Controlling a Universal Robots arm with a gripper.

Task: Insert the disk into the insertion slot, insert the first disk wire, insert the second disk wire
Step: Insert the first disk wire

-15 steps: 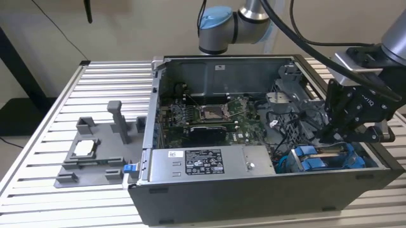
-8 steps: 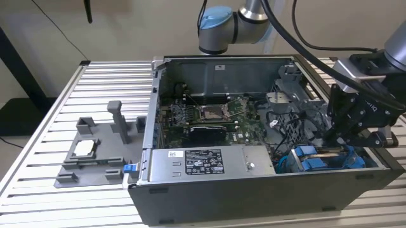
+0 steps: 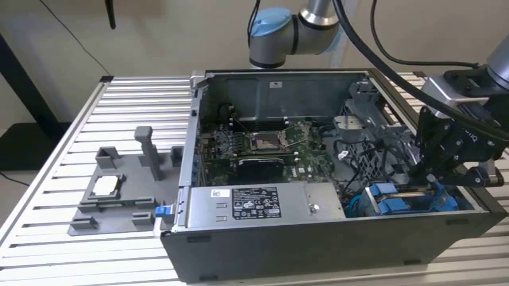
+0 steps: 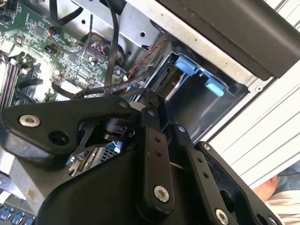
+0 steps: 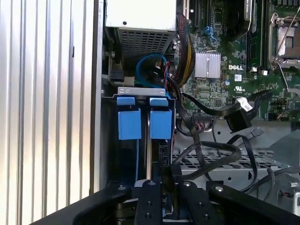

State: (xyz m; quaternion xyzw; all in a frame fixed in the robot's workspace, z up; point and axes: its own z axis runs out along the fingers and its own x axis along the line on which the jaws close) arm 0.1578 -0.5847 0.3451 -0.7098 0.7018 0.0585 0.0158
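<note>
Claw point(image 5: 169, 180) nearest lens, grip state cannot tell; blue-railed slot point(image 5: 140, 123) straight ahead, just beyond, long axis running along approach line.

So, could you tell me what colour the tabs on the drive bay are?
Bright blue; the tabs show best in the first wrist view.

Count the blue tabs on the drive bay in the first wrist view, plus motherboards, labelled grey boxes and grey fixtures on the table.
Blue tabs on the insertion slot: 2
Motherboard: 1
Labelled grey box: 1
Grey fixture: 1
Total: 5
</note>
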